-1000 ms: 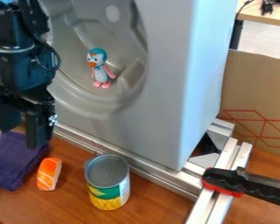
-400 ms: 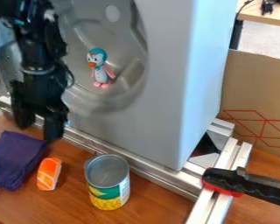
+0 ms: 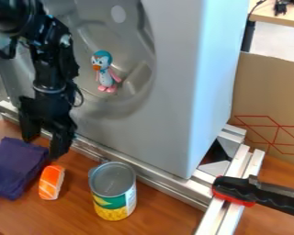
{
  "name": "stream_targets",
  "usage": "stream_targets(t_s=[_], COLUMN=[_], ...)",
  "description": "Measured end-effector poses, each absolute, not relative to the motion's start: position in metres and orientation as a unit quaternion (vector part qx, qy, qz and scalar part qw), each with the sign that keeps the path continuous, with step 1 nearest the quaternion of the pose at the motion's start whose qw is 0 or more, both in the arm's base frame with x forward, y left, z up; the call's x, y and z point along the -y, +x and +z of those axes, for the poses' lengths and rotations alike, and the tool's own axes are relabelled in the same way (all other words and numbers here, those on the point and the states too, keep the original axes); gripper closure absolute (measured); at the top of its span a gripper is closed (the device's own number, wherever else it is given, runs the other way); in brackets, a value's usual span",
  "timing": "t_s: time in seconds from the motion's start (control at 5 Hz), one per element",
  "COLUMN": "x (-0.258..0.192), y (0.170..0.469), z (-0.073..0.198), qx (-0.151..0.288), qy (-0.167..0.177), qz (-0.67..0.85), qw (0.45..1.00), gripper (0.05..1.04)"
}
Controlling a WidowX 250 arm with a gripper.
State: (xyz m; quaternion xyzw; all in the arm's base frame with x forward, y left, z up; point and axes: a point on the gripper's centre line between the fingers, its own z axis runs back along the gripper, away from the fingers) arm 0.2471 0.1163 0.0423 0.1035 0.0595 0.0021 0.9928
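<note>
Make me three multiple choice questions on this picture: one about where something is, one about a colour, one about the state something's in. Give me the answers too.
1. The orange sushi toy lies between:
A) the penguin and the grey panel
B) the purple cloth and the can
C) the can and the clamp

2. The penguin's feet are:
A) pink
B) black
C) green

3. The gripper is:
A) closed
B) clamped on the can
C) open

Answers:
1. B: the cloth is on its left in the picture, the can on its right.
2. A: both feet look pink.
3. C: its fingers stand apart.
</note>
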Motion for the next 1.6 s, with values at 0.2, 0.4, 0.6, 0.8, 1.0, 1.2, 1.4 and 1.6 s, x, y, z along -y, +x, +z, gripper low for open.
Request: stream_targets(t_s=[0.2,0.4,0.6,0.8,1.0,1.2,1.4,1.6], x=[-0.114,-0.105,-0.095,-0.083,-0.069,-0.053,-0.034,-0.018], y=[0.254,0.256,0.262,0.261,0.258,0.254,0.239,0.238], z=[0.031,0.02,0.014,0.012,0.011,0.007,0.008,0.013], qx=[-0.045,-0.039,-0.023,-0.025,-0.039,-0.056,-0.084,-0.09], qy=[0.094,0.078,0.056,0.018,0.0,0.01,0.027,0.038], qz=[-0.009,-0.035,-0.058,-0.082,-0.101,-0.122,-0.14,-0.166], qw=[0.995,0.996,0.996,0.996,0.994,0.991,0.986,0.981], gripper=[0.083,0.083,0.083,0.083,0.083,0.083,0.083,0.083])
